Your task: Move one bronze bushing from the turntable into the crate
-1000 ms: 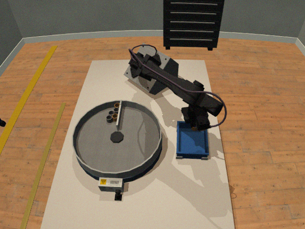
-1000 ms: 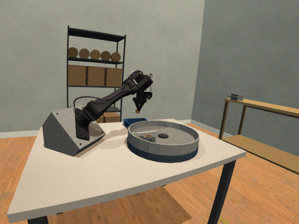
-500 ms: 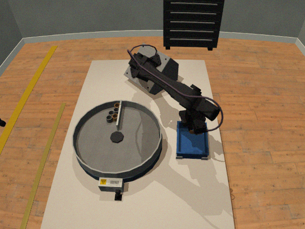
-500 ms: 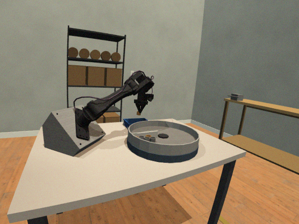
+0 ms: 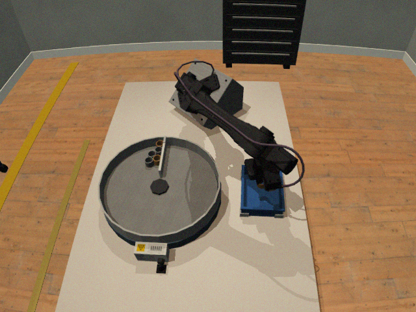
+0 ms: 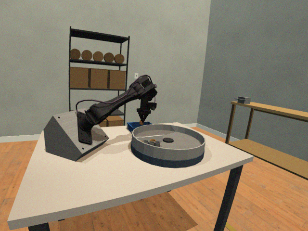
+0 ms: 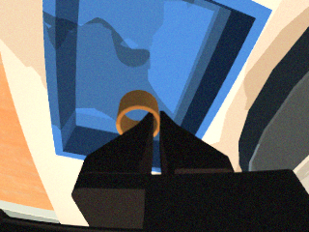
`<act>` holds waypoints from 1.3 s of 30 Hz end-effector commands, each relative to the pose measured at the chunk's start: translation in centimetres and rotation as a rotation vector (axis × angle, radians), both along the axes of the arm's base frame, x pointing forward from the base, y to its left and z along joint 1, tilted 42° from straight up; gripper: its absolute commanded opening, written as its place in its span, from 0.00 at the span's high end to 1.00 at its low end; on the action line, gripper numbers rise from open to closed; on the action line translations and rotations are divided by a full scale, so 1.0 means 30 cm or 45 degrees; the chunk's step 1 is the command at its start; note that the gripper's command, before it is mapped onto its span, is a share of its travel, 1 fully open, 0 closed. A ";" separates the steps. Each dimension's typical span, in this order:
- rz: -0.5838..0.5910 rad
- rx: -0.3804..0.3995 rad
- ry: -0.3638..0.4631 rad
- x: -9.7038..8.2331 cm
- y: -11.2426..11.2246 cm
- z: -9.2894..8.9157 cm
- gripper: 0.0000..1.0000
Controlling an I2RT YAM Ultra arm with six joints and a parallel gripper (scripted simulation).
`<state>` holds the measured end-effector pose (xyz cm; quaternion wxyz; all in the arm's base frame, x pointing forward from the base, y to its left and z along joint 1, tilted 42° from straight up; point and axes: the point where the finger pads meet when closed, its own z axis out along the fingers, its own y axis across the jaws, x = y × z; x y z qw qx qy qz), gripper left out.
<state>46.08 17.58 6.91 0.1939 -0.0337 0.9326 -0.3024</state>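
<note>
Pinching the bronze bushing [image 5: 260,185] [image 6: 141,122] [image 7: 138,99] by its wall, our gripper [image 5: 265,183] [image 6: 142,121] [image 7: 156,118] has its two tips nearly together. We see the bushing over the end of the blue crate [image 5: 262,212] [image 6: 128,126] [image 7: 51,97] nearer to our arm's base [image 5: 173,101] [image 6: 49,139]; we cannot tell if its lower edge is already below the rim. The crate looks level, and at its far end two grey corner guides [image 5: 244,214] [image 5: 279,215] are at its corners; the other corners we cannot judge.

On the turntable [image 5: 188,232] [image 6: 169,155] [image 7: 261,106], which is beside the crate, two more bronze bushings [image 5: 159,143] [image 5: 156,159] and three grey bushings [image 5: 158,149] [image 5: 151,153] [image 5: 149,162] are grouped on one side of the thin divider [image 5: 162,154] [image 6: 149,137]. The dark hub [image 5: 159,186] [image 6: 168,140] is near the divider's inner end.
</note>
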 end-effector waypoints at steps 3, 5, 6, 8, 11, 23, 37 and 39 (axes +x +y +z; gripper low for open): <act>0.051 0.038 -0.060 0.003 0.050 0.058 1.00; 0.051 0.038 -0.060 0.003 0.050 0.058 1.00; 0.051 0.038 -0.060 0.003 0.050 0.058 1.00; 0.051 0.038 -0.060 0.003 0.050 0.058 1.00; 0.051 0.032 -0.051 -0.002 0.047 0.057 1.00; 0.050 0.032 -0.051 -0.002 0.047 0.057 1.00; 0.044 0.038 -0.059 -0.007 0.047 0.024 1.00; 0.044 0.038 -0.060 -0.007 0.047 0.022 1.00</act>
